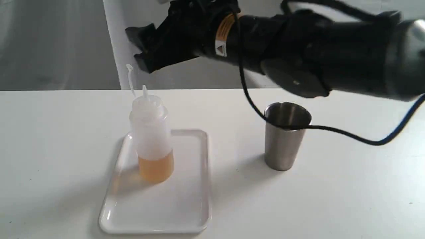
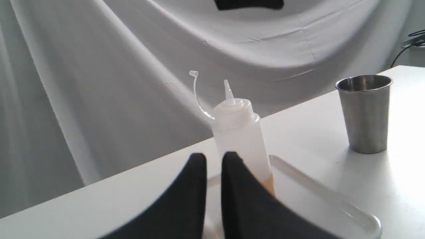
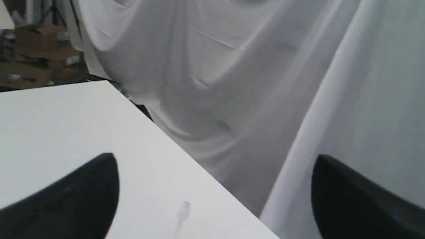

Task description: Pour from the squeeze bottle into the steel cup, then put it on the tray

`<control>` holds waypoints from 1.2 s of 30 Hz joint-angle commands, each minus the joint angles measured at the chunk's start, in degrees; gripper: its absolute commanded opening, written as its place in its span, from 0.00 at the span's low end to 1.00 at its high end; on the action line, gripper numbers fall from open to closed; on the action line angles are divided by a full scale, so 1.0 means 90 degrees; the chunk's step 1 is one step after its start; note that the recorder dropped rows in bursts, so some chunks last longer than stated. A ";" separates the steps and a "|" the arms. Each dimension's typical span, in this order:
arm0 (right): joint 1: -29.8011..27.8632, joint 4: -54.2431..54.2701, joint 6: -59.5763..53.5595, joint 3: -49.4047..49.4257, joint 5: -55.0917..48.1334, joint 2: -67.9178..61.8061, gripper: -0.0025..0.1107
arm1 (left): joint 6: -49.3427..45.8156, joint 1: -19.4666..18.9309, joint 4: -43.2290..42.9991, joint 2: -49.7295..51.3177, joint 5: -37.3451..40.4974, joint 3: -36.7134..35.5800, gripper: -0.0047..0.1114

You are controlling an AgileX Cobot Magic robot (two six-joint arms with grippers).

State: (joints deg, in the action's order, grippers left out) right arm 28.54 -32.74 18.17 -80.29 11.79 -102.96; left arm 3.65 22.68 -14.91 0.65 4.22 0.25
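Far left, seen only from its own wrist camera: left gripper [image 2: 214, 159], fingers pinched almost together on nothing, low in front of the squeeze bottle [image 1: 151, 139]. Best left parked there.

Next, upright on the tray [image 1: 186, 212], toward its far left corner, nozzle up and cap strap free (amber liquid only in the lower part): the bottle, gripped by nothing.

Above and just behind its top: right gripper [image 1: 136, 49], jaws spread wide and empty. Judged as placement done, with only the clearing away to do. To do that well: raise straight up first, jaws wide so neither finger clips nozzle or strap, and swing back right only once well above the bottle.

Further right, upright on the table [image 1: 348, 186], well apart from the tray: steel cup [image 1: 285, 136]. Mind the black cable [image 1: 332, 129] hanging across the cup's mouth in the exterior view (touching or not, cannot tell). Avoid dragging it and tipping the cup.
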 commanded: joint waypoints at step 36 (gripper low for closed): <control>0.0023 0.3638 -0.2405 -0.0022 -0.7617 0.4837 0.02 | 0.0020 -0.0013 0.0015 0.0020 -0.0038 -0.0028 0.11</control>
State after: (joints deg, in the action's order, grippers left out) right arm 28.54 -1.48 -2.67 -80.29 -55.31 -61.17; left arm 3.65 22.68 -14.91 0.65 4.22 0.25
